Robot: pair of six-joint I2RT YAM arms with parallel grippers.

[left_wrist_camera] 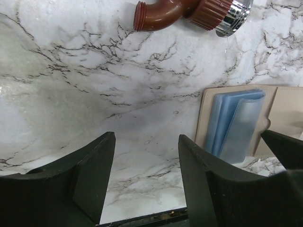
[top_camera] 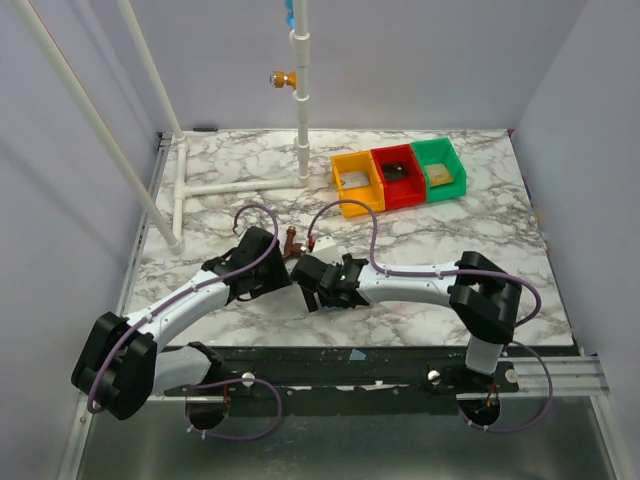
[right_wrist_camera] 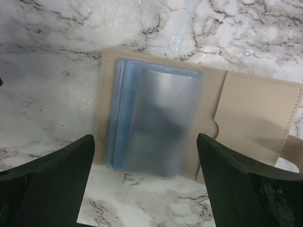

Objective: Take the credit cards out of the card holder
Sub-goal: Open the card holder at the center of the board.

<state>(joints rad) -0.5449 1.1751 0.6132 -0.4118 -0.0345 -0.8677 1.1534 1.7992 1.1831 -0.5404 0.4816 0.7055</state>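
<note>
The table is white marble with grey veins, shut in by pale walls at the back and both sides. A white pipe frame rises from its far left part. Three small bins stand in a row touching each other at the far right: yellow, red and green. A brown pipe fitting with a chrome end lies near the middle, just beyond the left gripper.

Both arms reach in and meet at the middle of the table, not far from its near edge, where a dark metal rail carries their bases. Bare marble stretches between the grippers and the bins, and along the right side.

The card holder lies flat and opened out on the marble, a beige cover with a stack of bluish frosted plastic sleeves on its left half. Whether cards sit in the sleeves cannot be told. The right gripper hangs over it with its jaws spread wide, one finger on each side of the sleeves, gripping nothing. The left gripper stands just beside the holder, partly open over bare marble, with nothing between its fingers.
</note>
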